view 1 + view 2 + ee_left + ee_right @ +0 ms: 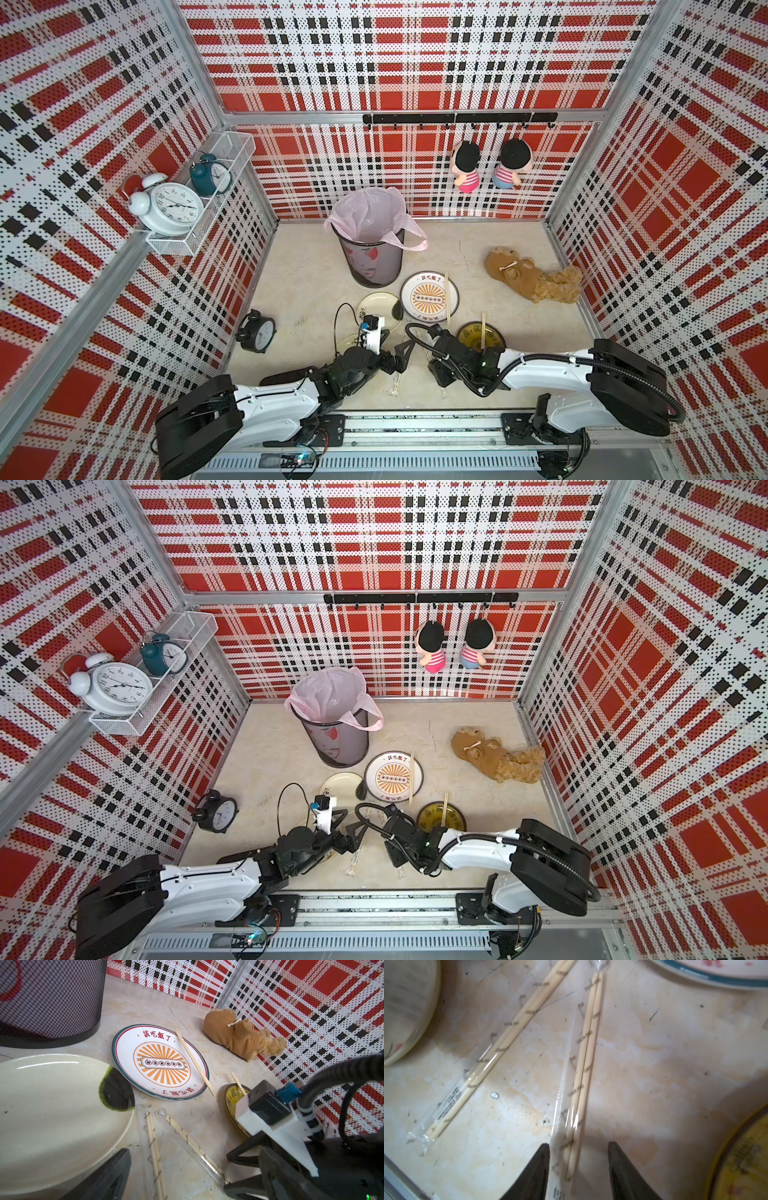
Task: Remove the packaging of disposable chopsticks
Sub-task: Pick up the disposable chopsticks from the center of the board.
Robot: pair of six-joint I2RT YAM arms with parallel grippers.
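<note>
A black mesh bin (376, 266) stands towards the rear of the worktop (303, 270), lined with a pink bag (368, 212) whose handles droop over the rim; what lies inside I cannot tell. Just in front of it sit 3 plates: a pale plate (52, 1115) with a dark blot, a white sunburst plate (124, 1051) and a dark plate (469, 334) nearest the right arm. 1 bare pair of chopsticks (194, 1061) lies across the sunburst plate's right side, its near end past the rim, and another bare pair (483, 330) rests on the dark plate. A 4th plate (345, 343) is largely hidden beneath the left arm, and in the left wrist view the right arm's camera and cable cover part of the dark plate. A black alarm clock (257, 332) lies near the left edge, a brown plush toy (532, 278) near the right edge. Near the front edge, between the 2 arms, 2 pairs lie in their packaging, converging towards the sunburst plate. The first sleeve (562, 1084) runs between the fingers of the right tool (578, 1159), whose jaws stand partly apart, gripping nothing. The second sleeve (446, 1105) lies beside it, near the left tool (400, 357), which is spread wide and holds nothing.
</note>
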